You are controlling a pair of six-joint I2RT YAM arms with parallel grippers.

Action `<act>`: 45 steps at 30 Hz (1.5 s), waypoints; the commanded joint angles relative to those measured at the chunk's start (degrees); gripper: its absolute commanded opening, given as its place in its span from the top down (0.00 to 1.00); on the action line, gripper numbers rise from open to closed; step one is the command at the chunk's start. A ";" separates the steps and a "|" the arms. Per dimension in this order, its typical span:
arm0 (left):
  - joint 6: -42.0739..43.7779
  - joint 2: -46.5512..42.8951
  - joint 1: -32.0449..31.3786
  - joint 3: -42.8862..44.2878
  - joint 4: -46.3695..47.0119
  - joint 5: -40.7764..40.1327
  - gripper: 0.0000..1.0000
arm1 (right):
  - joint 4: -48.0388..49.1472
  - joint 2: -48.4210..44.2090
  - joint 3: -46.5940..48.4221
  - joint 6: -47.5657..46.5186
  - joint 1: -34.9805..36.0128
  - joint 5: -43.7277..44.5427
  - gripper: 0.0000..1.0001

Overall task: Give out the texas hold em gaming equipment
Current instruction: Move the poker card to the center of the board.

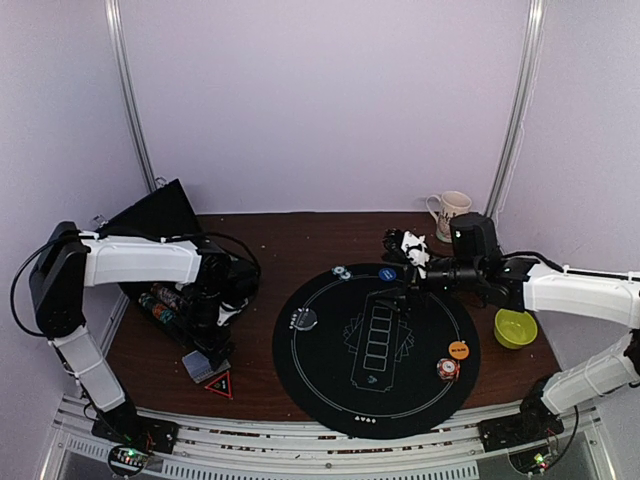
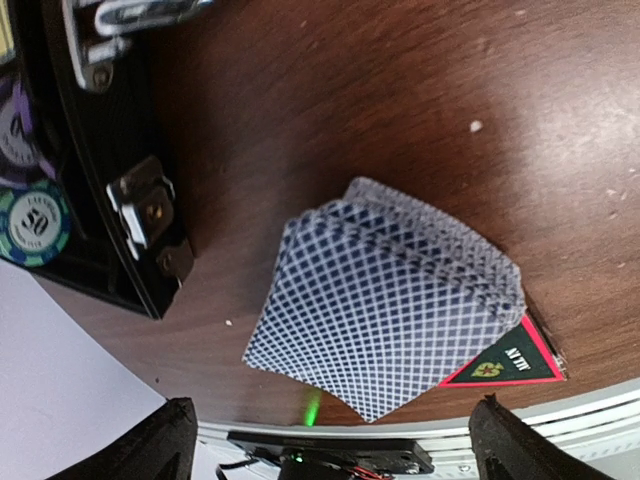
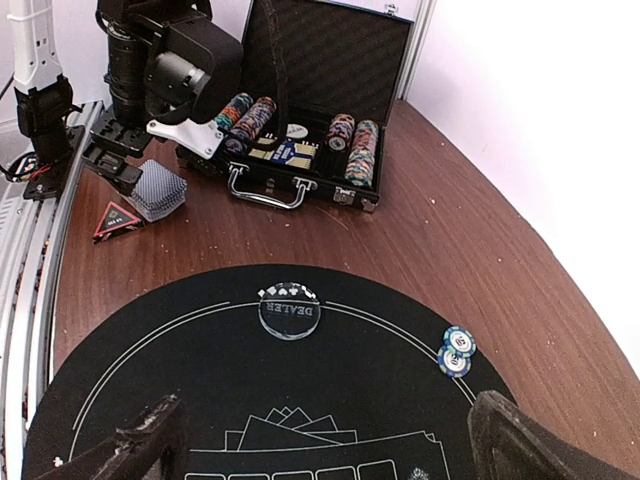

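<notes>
I see the left tool (image 2: 330,425) released, its fingers (image 2: 140,445) spread wide and clear of the deck of cards (image 2: 385,305). The deck lies back up on the counter (image 2: 400,100), slightly fanned. It overlaps a red-edged triangle (image 2: 510,358) and sits just beside the open chip case (image 2: 85,140). The right tool (image 3: 325,420) is also released and hovers over the round black mat (image 3: 380,360). On the mat I see:
- the clear dealer button (image 3: 289,312);
- two blue-white chips (image 3: 455,351), touching each other at the mat's rim;
- a blue button (image 1: 387,274);
- an orange button (image 1: 458,350), with a small chip stack (image 1: 447,369) just beside it.

Chip rows (image 3: 355,150) sit in the case.
</notes>
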 commanded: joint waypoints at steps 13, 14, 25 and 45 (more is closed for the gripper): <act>12.97 -0.74 2.88 -5.05 9.79 6.34 0.01 | 0.52 -0.79 1.04 -2.10 0.04 -2.70 0.00; 13.02 -0.48 3.35 -5.26 10.11 6.36 0.02 | 0.25 -0.79 1.09 -2.24 0.04 -2.64 0.00; 13.64 0.26 9.10 -7.03 11.51 7.85 0.02 | -0.17 -1.25 0.85 -2.89 0.06 -4.24 0.00; 14.55 4.51 8.66 -9.93 16.32 13.04 0.27 | -1.24 -2.19 0.83 -4.07 0.05 -3.56 0.00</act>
